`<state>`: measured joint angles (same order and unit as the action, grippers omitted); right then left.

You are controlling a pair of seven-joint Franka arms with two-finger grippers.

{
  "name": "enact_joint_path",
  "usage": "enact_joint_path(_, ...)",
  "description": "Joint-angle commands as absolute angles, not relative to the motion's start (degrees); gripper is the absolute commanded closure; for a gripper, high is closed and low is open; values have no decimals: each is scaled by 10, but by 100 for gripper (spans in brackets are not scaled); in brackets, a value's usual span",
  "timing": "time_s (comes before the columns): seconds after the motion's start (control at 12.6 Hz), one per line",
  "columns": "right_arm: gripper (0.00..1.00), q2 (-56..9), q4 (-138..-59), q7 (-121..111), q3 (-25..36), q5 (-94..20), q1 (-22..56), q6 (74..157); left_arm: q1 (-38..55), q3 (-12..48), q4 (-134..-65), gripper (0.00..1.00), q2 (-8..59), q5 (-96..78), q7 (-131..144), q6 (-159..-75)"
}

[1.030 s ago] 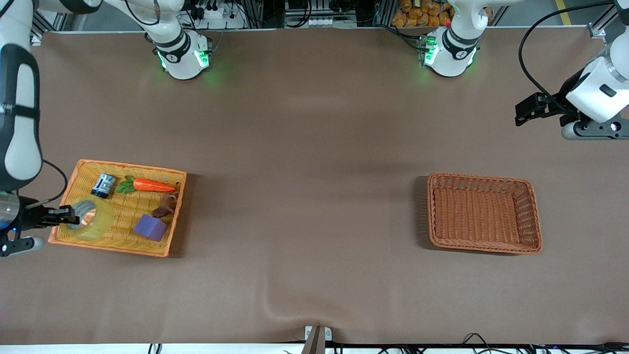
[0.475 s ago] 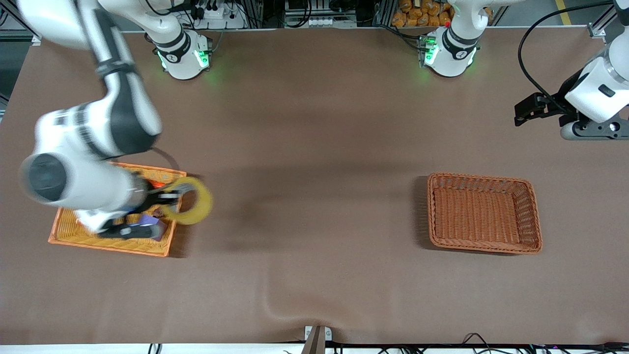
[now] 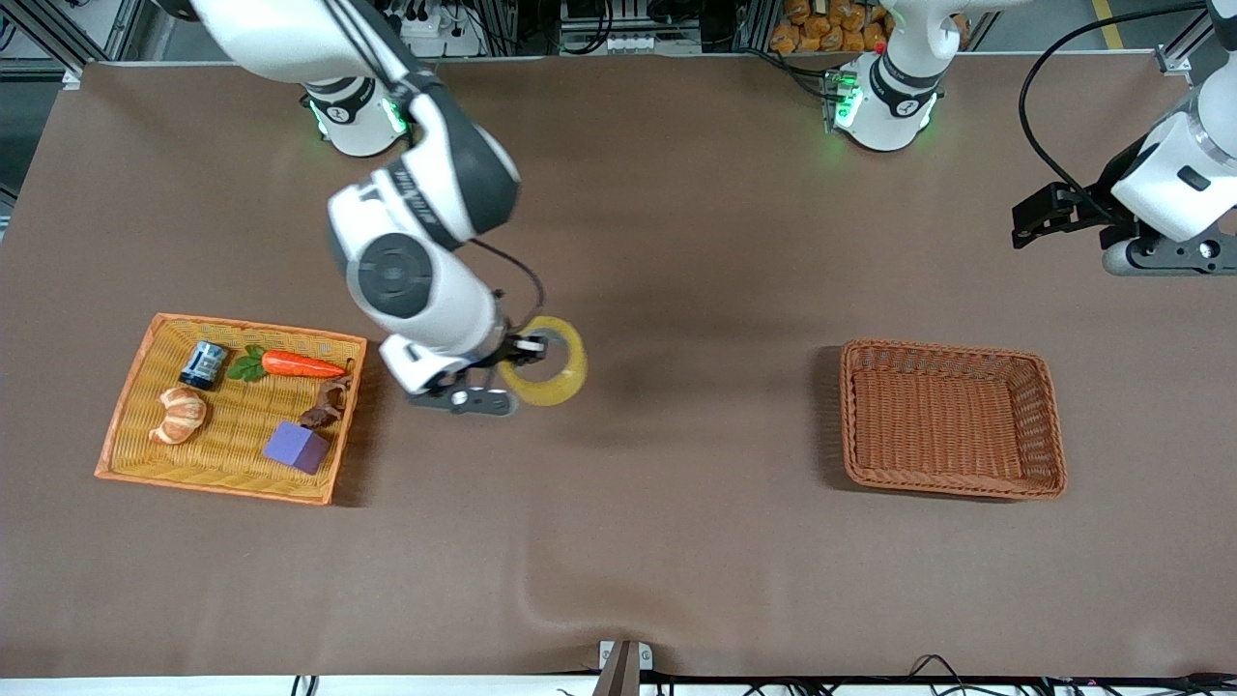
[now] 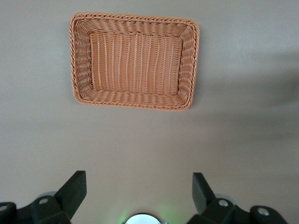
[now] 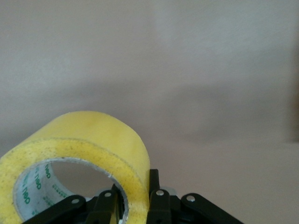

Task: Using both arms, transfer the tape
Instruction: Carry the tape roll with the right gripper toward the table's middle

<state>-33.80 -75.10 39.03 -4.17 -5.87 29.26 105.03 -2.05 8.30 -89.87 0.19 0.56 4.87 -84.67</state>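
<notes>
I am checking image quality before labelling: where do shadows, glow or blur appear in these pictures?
Front view: soft shadows darken the table beside the tape and the empty basket; green light glows at both arm bases.
Right wrist view: the tape is close and slightly soft.
Left wrist view: evenly lit, a faint shadow band crosses the table.

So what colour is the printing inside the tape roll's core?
Green lettering on the tape's grey-white core, clearest in the right wrist view.

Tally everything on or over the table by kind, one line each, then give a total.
Baskets: 2, a flat orange tray basket and a brown wicker basket
Toy food: 2, carrot, croissant
Can: 1
Purple cube: 1
Brown figurine: 1
Tape roll: 1, held by the right end effector
Total: 8
</notes>
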Motion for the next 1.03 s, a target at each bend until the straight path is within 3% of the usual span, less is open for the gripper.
enact_joint_path(0.0, 100, -368, -750, 421, -38, -68, 315, 1085, -25, 84, -901, 0, -3, -7, 43, -850)
enact_joint_path(0.55, 100, -473, -751, 533, -34, -57, 417, 1243, -25, 84, -900, 0, -4, -7, 43, -850)
enact_joint_path(0.71, 61, -487, -751, 553, -33, -56, 426, 1259, -25, 84, -900, 0, -3, -7, 44, -850)
enact_joint_path(0.79, 19, -488, -751, 562, -33, -56, 426, 1262, -25, 84, -900, 0, -2, -7, 44, -850)
enact_joint_path(0.87, 0, -486, -751, 569, -33, -55, 426, 1262, -24, 84, -900, 0, -2, -7, 45, -851)
enact_joint_path(0.95, 0, -482, -750, 568, -33, -52, 423, 1259, -24, 84, -901, 0, -2, -7, 46, -851)
